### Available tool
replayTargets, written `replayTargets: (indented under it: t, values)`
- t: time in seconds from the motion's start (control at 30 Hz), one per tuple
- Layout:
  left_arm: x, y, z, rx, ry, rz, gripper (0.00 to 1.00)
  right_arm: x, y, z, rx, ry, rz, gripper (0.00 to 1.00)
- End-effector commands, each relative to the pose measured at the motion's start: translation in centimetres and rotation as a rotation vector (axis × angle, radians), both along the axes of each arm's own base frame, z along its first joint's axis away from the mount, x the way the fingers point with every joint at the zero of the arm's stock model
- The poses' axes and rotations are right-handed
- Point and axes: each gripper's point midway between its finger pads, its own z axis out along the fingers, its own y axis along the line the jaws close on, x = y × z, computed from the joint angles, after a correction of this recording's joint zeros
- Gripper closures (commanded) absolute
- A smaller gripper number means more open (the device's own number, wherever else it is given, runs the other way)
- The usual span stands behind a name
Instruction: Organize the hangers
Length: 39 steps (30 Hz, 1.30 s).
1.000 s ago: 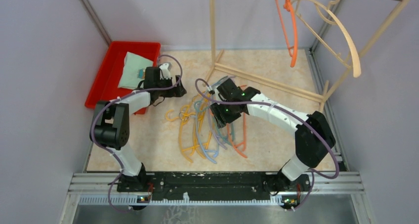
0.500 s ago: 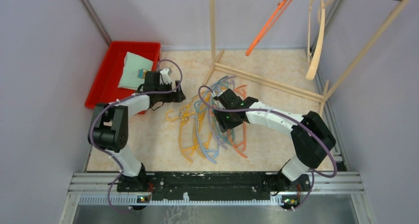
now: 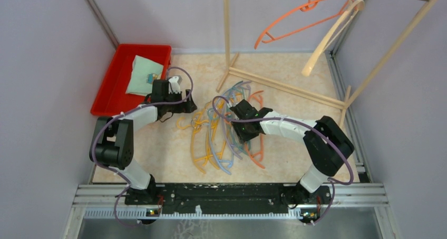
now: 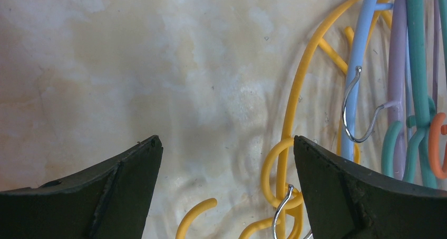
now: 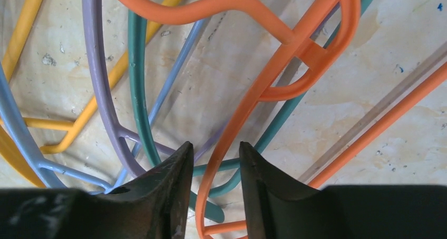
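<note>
- My right gripper (image 5: pixel 215 146) sits low over the heap of thin curved plastic hangers (image 3: pixel 221 139) on the marbled table (image 3: pixel 295 123). Its jaws are narrowed to either side of one arm of an orange hanger (image 5: pixel 243 118), and I see a sliver of space on each side. I judge it is straddling the arm, not yet pinching it.
- I picked that arm because it lies on top of the teal hanger (image 5: pixel 136 91) and the lavender hanger (image 5: pixel 95 65), so it should lift without dragging them.
- My left gripper (image 4: pixel 225 144) hangs spread wide and holding nothing, just beside the knotted hook of a yellow hanger (image 4: pixel 293 91). There it could pin the tangle.
- Only the overhead view shows the goal. Another orange hanger (image 3: pixel 295 25) and a thicker beige one (image 3: pixel 329 38) already hang on the light wooden rack (image 3: pixel 226 28).
- It also shows the red tray (image 3: pixel 108 86) holding a pale cloth (image 3: pixel 139 73).
- Only the wrist views show which strand crosses over which. From above my own arm hides the fingers.
</note>
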Motion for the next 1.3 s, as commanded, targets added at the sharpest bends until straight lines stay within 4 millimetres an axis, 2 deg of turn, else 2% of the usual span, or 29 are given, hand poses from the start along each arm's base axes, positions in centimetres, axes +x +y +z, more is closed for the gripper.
replayTargets:
  t: [0.0, 0.1, 0.23, 0.4, 0.47, 0.6, 0.73, 0.77, 0.83, 0.9, 1.03, 1.13, 1.27]
  values:
    - [-0.4, 0.0, 0.8, -0.004, -0.023, -0.006, 0.01, 1.1, 0.2, 0.7, 0.015, -0.046, -0.038, 0.69]
    - [-0.4, 0.1, 1.0, 0.0, -0.03, -0.004, 0.01, 1.2, 0.4, 2.5, 0.036, -0.064, -0.042, 0.79]
    - [-0.1, 0.0, 1.4, 0.0, -0.043, -0.006, 0.01, 1.7, 0.7, 7.3, 0.09, -0.121, -0.054, 1.0]
    - [0.4, -0.1, 1.8, -0.006, -0.055, -0.008, 0.01, 2.3, 1.1, 12.6, 0.154, -0.189, -0.063, 1.0]
    - [0.5, -0.1, 1.9, -0.007, -0.06, -0.008, 0.01, 2.6, 1.9, 14.8, 0.195, -0.208, -0.044, 1.0]
    - [0.9, -0.2, 2.1, -0.008, -0.065, -0.006, 0.01, 4.1, 4.7, 19.7, 0.303, -0.263, 0.005, 1.0]
    - [1.2, -0.3, 2.7, -0.014, -0.08, -0.002, 0.01, 6.3, 8.5, 25.2, 0.43, -0.32, 0.063, 1.0]
    - [1.3, -0.2, 2.8, -0.014, -0.084, -0.001, 0.01, 6.7, 9.3, 25.4, 0.449, -0.307, 0.07, 1.0]
    - [1.4, -0.2, 3.0, -0.007, -0.091, -0.004, 0.01, 7.7, 10.9, 28.6, 0.533, -0.332, 0.07, 1.0]
    - [1.5, -0.1, 3.2, -0.001, -0.097, -0.005, 0.01, 9.0, 12.4, 30.4, 0.6, -0.334, 0.063, 1.0]
    - [1.6, -0.1, 3.4, -0.001, -0.103, -0.006, 0.01, 11.5, 13.4, 34.0, 0.696, -0.386, 0.009, 1.0]
    - [1.6, 0.0, 3.5, 0.004, -0.108, -0.007, 0.01, 13.4, 12.6, 35.8, 0.729, -0.446, -0.085, 1.0]
    - [1.3, 0.5, 3.4, 0.033, -0.106, 0.0, 0.01, 14.1, 10.9, 38.5, 0.776, -0.511, -0.158, 1.0]
